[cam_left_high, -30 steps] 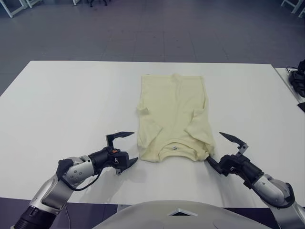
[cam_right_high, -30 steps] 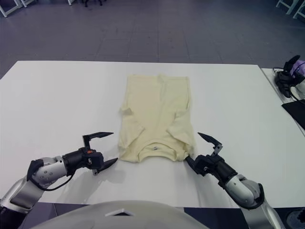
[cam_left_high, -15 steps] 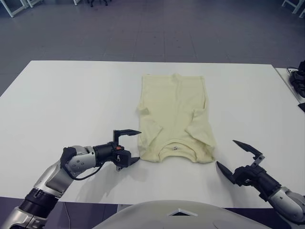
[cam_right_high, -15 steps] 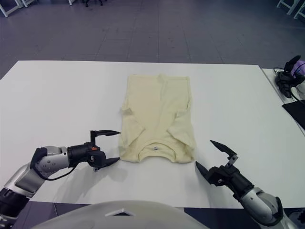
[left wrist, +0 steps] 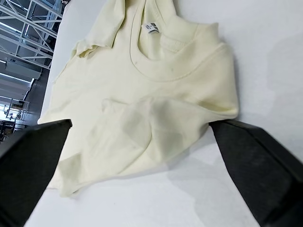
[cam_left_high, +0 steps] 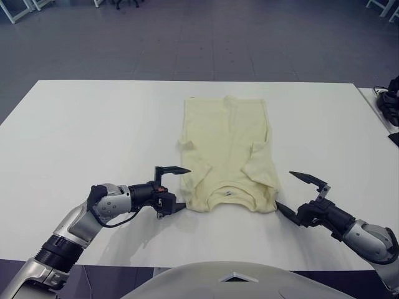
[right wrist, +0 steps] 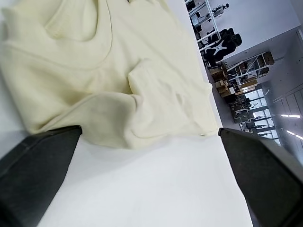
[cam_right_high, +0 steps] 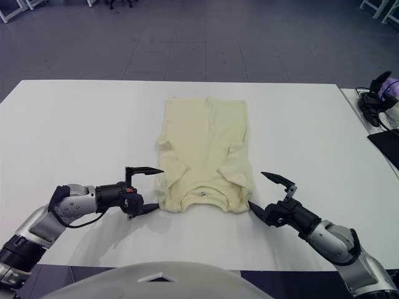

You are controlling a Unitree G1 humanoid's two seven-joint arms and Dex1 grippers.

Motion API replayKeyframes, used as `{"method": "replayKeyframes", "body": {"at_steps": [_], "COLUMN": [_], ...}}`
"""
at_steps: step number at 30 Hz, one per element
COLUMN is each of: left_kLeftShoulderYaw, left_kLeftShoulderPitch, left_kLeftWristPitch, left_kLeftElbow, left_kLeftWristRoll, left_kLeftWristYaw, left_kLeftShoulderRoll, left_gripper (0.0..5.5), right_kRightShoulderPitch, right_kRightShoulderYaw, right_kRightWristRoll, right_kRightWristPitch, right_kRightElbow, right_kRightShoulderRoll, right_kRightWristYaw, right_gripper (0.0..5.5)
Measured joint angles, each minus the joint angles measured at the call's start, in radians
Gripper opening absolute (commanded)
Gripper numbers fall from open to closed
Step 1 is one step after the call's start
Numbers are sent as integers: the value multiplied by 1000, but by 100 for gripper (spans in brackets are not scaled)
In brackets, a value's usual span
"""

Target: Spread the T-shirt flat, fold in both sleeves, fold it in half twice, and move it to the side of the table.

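Note:
A pale yellow T-shirt (cam_left_high: 228, 152) lies flat on the white table (cam_left_high: 93, 124), both sleeves folded in over the body and its collar (cam_left_high: 229, 195) at the near end. My left gripper (cam_left_high: 186, 188) is open at the shirt's near left corner, one finger above the cloth edge and one low by the table. My right gripper (cam_left_high: 284, 189) is open at the near right corner, its lower fingertip touching the cloth there. The left wrist view looks at the collar and shoulder (left wrist: 156, 80) between two dark fingers (left wrist: 33, 161). In the right wrist view, the folded shoulder (right wrist: 109, 109) lies between its fingers (right wrist: 33, 156).
A dark device with cables (cam_right_high: 378, 99) sits on a neighbouring surface at the far right. Bare white tabletop stretches to both sides of the shirt and beyond it. The table's near edge runs just under both arms.
The left gripper has crept right to the shirt's near left corner. The right gripper pulled back from the near right corner, then came forward to it again. The shirt has not moved.

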State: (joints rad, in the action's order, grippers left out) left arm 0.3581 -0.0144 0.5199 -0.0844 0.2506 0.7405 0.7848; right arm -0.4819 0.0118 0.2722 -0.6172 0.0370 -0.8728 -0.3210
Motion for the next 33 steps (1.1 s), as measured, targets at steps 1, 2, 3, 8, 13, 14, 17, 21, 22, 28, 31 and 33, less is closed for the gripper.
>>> {"method": "replayKeyframes", "body": {"at_steps": [1,2,3,8,13,14,17,21,22,28,31,33], "left_kLeftShoulderYaw": [2,3,2,6,20,23,26,29,29,29,29,29], "left_kLeftShoulderPitch": [2,2,2,-18,-31,-32,-37,-37,-37,-39,-42,-42], "left_kLeftWristPitch": [1,2,4,3,5,4,1,-2,-4,-8,-9,-10], "left_kLeftElbow": [1,2,1,-2,-11,-12,-12,-12,-11,-7,-7,-7], "left_kLeftWristRoll": [0,-1,-3,-20,-40,-40,-39,-37,-36,-15,-15,-15], "left_kLeftWristYaw": [0,-1,-1,7,41,44,50,52,53,53,53,53], "left_kLeftShoulderRoll": [0,0,0,2,15,15,15,12,12,12,12,12], "left_gripper": [540,540,540,454,364,350,297,233,210,102,49,16], "right_kRightShoulderPitch": [-13,-28,-50,-141,-186,-186,-176,-138,-131,-118,-118,-120], "right_kRightShoulderYaw": [0,-2,-5,-7,4,8,29,60,68,100,108,109], "right_kRightWristRoll": [-9,-21,-32,-101,-159,-176,-222,-278,-294,-315,-323,-332], "right_kRightWristPitch": [-2,-4,-8,-13,2,10,42,124,149,230,282,337], "right_kRightElbow": [5,11,22,71,100,101,102,117,125,163,190,216], "right_kRightShoulderRoll": [-8,-15,-24,-44,-43,-43,-23,32,44,68,80,92], "right_kRightWristYaw": [0,0,0,-25,-54,-63,-78,-98,-103,-107,-107,-106], "right_gripper": [538,538,538,540,540,540,540,540,540,469,418,386]}}
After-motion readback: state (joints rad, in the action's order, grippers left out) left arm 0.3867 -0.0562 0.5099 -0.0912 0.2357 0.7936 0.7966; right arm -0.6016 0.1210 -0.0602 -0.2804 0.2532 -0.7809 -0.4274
